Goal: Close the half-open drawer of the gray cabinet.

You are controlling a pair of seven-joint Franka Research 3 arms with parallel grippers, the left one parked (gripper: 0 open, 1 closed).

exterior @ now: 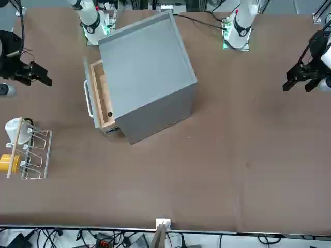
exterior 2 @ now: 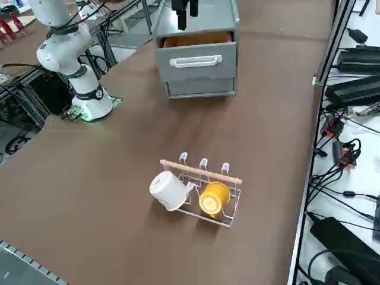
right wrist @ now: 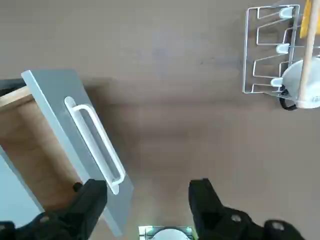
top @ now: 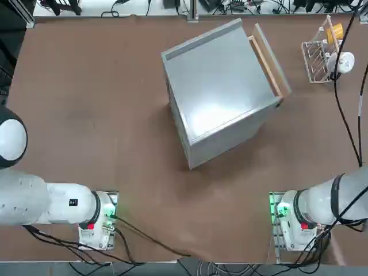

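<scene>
Front view: my right gripper (exterior: 40, 75) at far left, high over the table, jaws open, holding nothing | drawer (exterior: 98, 98) left of centre, partly pulled out of gray cabinet (exterior: 147, 72) | white wire rack (exterior: 32, 155) lower left, well apart.

A brown tabletop (top: 86, 115) is carrying everything here. The gray cabinet (top: 218, 86) is sitting directly on it, turned at an angle toward the far middle. A small white wire rack (top: 318, 54) is standing on the tabletop well apart from the cabinet, near the far corner on the robot's right, holding a white cup (exterior 2: 168, 190) and a yellow cup (exterior 2: 214, 198). The two arm bases are sitting at the near edge.
</scene>
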